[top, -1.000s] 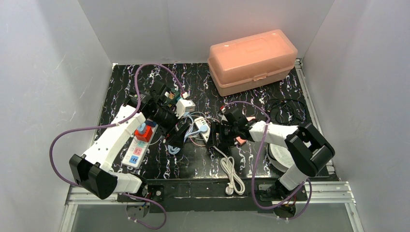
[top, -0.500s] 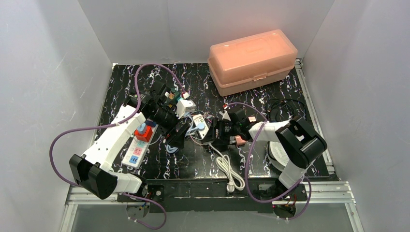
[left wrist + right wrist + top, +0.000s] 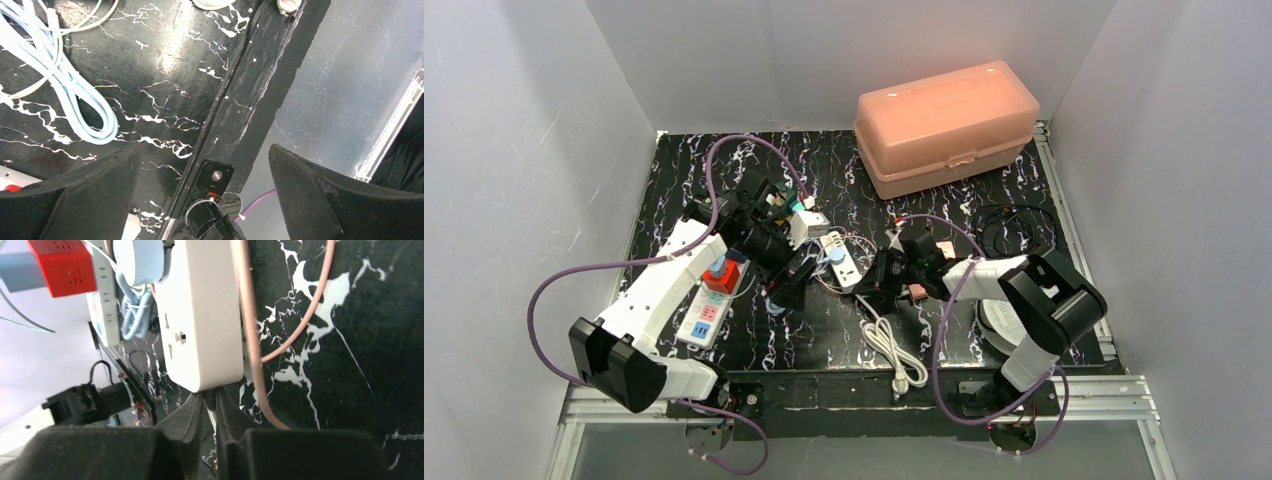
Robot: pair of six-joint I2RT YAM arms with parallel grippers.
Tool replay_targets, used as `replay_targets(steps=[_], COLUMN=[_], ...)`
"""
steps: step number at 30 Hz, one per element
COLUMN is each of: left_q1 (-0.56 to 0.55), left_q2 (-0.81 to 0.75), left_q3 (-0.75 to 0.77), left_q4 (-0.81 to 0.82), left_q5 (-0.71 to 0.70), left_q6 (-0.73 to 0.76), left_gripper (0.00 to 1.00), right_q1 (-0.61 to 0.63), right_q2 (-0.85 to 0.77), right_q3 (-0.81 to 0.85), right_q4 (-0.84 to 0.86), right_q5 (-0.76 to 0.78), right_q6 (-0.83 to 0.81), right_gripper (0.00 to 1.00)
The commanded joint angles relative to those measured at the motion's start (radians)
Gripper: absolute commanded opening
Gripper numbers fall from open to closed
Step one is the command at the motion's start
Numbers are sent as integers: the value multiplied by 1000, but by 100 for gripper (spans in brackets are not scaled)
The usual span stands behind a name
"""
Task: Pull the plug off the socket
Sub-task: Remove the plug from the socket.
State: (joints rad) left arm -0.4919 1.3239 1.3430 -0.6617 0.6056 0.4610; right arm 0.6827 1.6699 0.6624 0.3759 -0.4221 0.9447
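Observation:
The socket is a white power strip (image 3: 848,266) lying mid-table, with a light blue round plug (image 3: 836,257) seated in it. The right wrist view shows the strip (image 3: 202,315) running away from me with the blue plug (image 3: 140,260) at its far end. My right gripper (image 3: 210,399) is shut on the cord stub at the strip's near end; from above it (image 3: 876,287) sits just right of the strip. My left gripper (image 3: 789,283) hovers open just left of the strip, fingers (image 3: 75,192) wide apart, nothing between them.
A second power strip (image 3: 704,315) carrying a red adapter (image 3: 717,275) lies at the left. The white cord (image 3: 889,345) trails to the near edge. A light blue cable loop (image 3: 65,85) lies near the left gripper. A pink box (image 3: 944,125) stands at the back right.
The right gripper has shifted slightly right at the strip's end and shut on its cord. The left arm has barely shifted and stays open.

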Motion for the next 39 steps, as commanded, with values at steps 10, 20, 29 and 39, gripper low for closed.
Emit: replay_targets(steps=[10, 20, 29, 39], left_q1=[-28, -60, -77, -79], left_q2=[11, 138, 289, 390], left_q3=[-161, -204, -193, -106], left_q4=[175, 402, 511, 501], left_q5=[34, 6, -79, -71], left_q6=[12, 25, 73, 104], left_gripper=[100, 99, 100, 73], right_q1=[23, 85, 127, 132], right_q2=[-279, -411, -398, -394], right_q3=[-62, -41, -33, -50], right_q4=[-23, -190, -206, -201], right_q5=[95, 174, 199, 208], right_q6=[-85, -166, -186, -195], right_gripper=[1, 1, 1, 1])
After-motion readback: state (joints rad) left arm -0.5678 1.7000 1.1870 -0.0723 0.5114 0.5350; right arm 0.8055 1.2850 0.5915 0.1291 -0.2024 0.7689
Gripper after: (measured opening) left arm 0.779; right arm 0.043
